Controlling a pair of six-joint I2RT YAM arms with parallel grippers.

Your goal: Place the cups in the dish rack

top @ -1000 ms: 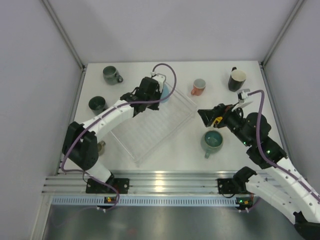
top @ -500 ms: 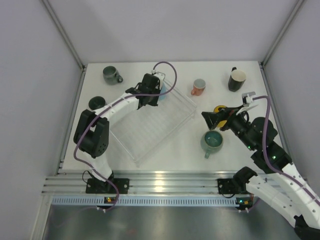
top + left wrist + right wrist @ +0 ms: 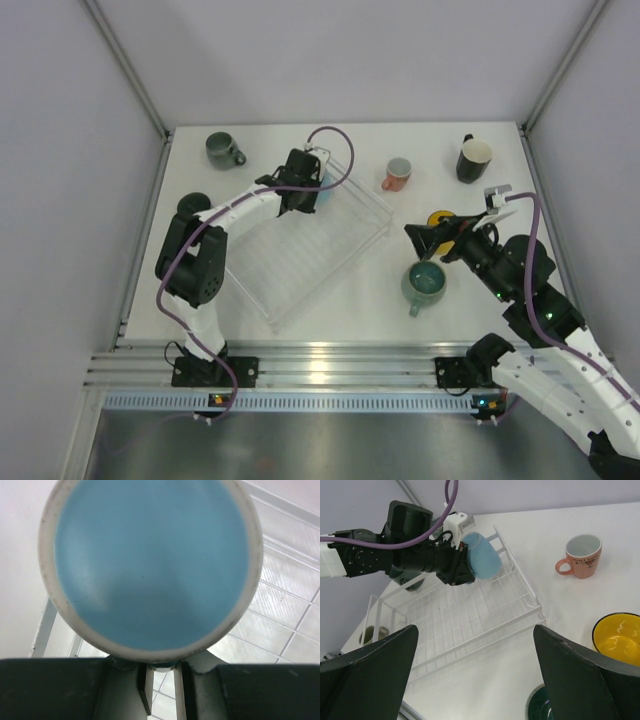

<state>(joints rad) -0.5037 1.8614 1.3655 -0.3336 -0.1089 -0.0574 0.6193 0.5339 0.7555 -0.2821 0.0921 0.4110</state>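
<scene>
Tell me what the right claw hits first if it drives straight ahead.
Most likely the left arm, ahead of the right claw; if it angles down, the table may come first.

Right gripper (image 3: 475, 630): two dark fingers frame the view low down, spread wide, nothing between them;
Left gripper (image 3: 465, 561): clamped on the light blue mug (image 3: 482, 556), held tilted over the far corner of the dish rack (image 3: 520, 622);
Table (image 3: 555, 600): salmon pink mug (image 3: 582, 555) upright (handle pointing left); yellow mug (image 3: 617, 632) cut by the right edge
</scene>
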